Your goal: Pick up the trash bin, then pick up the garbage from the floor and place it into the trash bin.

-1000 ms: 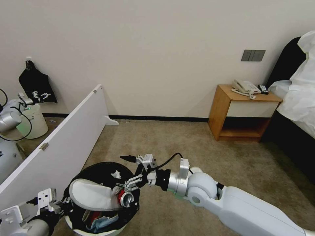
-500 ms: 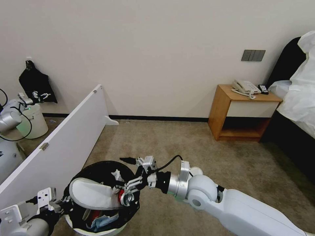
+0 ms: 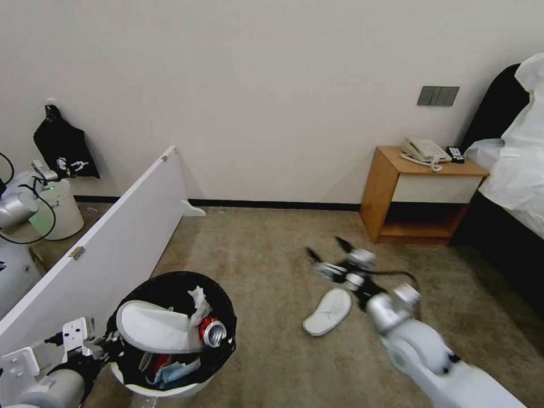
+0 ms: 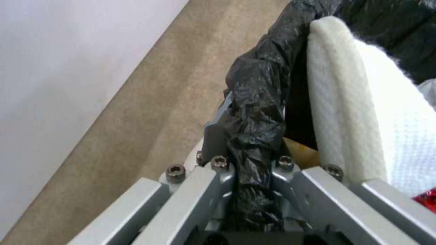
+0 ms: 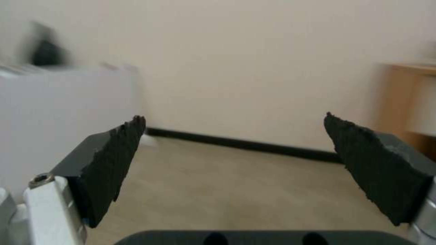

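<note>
Beige carpet (image 3: 272, 249) runs from under me to a cream wall (image 3: 272, 73) with a dark skirting strip. On my left a long white board (image 3: 107, 255) stands on edge, slanting toward the wall; past it sit a white bucket (image 3: 59, 209) with a green glow and a black bag (image 3: 62, 148) hanging on the wall. To my right is a wooden nightstand (image 3: 422, 195) carrying a telephone (image 3: 422, 151), below a grey switch plate (image 3: 437, 96), and a bed (image 3: 513, 170) with white linen, cut off by the frame edge.

The trash bin (image 3: 170, 388) sits low on my left, its black liner (image 4: 254, 112) folded over the rim. My left gripper (image 3: 105, 347) is clamped on that lined rim, the plastic bunched between my fingers. Inside, 1 white slipper (image 3: 153, 328) lies across the top, a white tissue (image 3: 198, 299) and a crushed red can (image 3: 212, 331) just beside it; something red and a light-blue mask (image 3: 173, 371) lie deeper, half hidden.

My right gripper (image 3: 328, 255) hangs in the air over the carpet, well apart from the bin, fingers (image 5: 113, 163) spread wide with nothing between them. It is smeared in the head view, so its outline is hard to make out. The 2nd white slipper (image 3: 328, 310) lies on the carpet below it, near my right forearm.
</note>
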